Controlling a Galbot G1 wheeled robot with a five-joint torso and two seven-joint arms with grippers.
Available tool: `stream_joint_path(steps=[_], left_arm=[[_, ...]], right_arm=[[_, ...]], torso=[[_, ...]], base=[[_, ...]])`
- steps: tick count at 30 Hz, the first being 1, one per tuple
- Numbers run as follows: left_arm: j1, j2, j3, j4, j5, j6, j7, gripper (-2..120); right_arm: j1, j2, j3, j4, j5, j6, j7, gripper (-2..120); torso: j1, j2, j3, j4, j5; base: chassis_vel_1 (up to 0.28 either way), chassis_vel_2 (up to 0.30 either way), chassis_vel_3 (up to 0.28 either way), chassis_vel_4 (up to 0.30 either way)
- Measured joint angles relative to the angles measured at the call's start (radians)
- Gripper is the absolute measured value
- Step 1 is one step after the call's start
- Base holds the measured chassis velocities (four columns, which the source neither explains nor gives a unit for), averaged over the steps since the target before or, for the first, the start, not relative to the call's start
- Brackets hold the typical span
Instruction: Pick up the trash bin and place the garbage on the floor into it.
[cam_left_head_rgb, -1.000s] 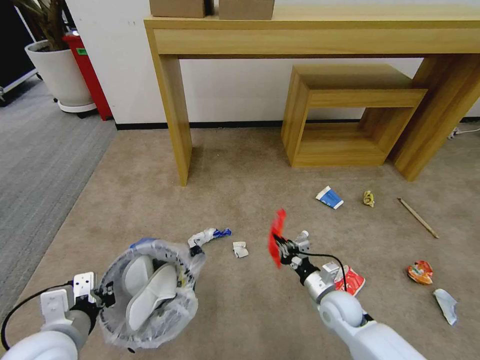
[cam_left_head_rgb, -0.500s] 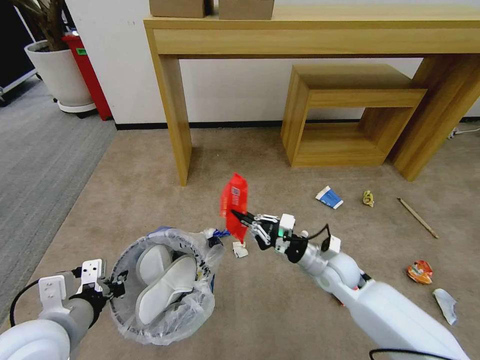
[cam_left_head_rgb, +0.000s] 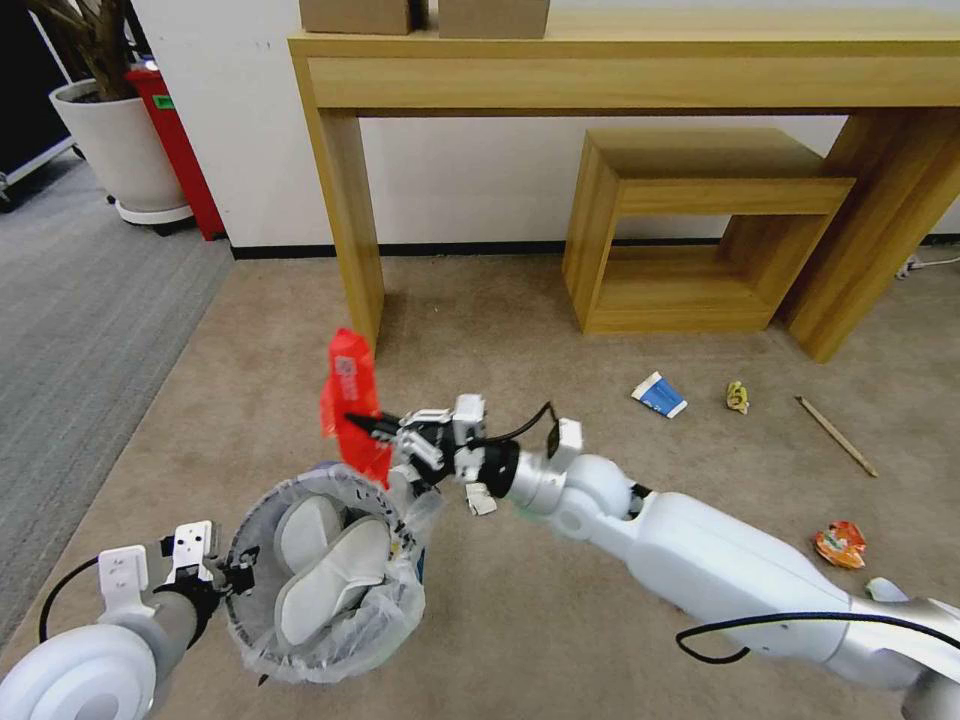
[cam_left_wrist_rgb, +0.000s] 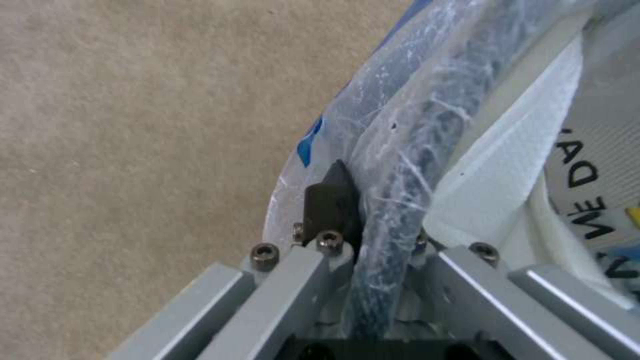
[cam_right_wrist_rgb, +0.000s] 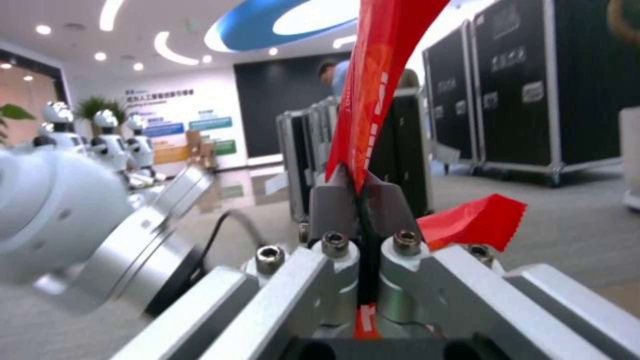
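Head view: left gripper (cam_left_head_rgb: 225, 577) clamps the rim of the round dark-framed trash bin w/ crinkly plastic liner (cam_left_head_rgb: 325, 570), white slippers (cam_left_head_rgb: 325, 570) already inside. Right gripper (cam_left_head_rgb: 365, 424) pinches a red wrapper (cam_left_head_rgb: 350, 405) just above the rim. Blue-white carton (cam_left_head_rgb: 659, 394), yellow scrap (cam_left_head_rgb: 737, 396), wooden stick (cam_left_head_rgb: 835, 434), orange wrapper (cam_left_head_rgb: 840, 544) are left on the beige carpet floor (cam_left_head_rgb: 500, 330).

Left wrist view: gripper (cam_left_wrist_rgb: 363, 235) clenched on the liner-wrapped rim.

Right wrist view: gripper (cam_right_wrist_rgb: 360, 200) shut on the wrapper.

A white wall (cam_left_head_rgb: 470, 190) with a dark baseboard is seen behind a light wood console table (cam_left_head_rgb: 620, 70). A smaller wooden side table (cam_left_head_rgb: 690, 230) is tucked beneath it. Grey carpet (cam_left_head_rgb: 70, 330) is laid alongside the beige floor (cam_left_head_rgb: 480, 330).
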Motion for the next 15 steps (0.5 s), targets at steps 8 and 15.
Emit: stream_joint_path(steps=[8,15], left_arm=[[0.002,0.025,-0.025,0.003,-0.035,-0.006,-0.018,0],[-0.003,0.037,-0.024,-0.002,-0.053,-0.010,-0.030,0]], right_arm=[[-0.021,-0.006,-0.032,-0.016,-0.023,0.000,0.001,0],[-0.032,-0.010,-0.038,-0.037,-0.042,0.006,0.007,0]], torso=[[0.000,0.000,0.000,-0.0001,0.0000],[0.000,0.000,0.000,-0.0002,0.0001]], base=[[0.000,0.000,0.000,0.000],[0.000,0.000,0.000,0.000]])
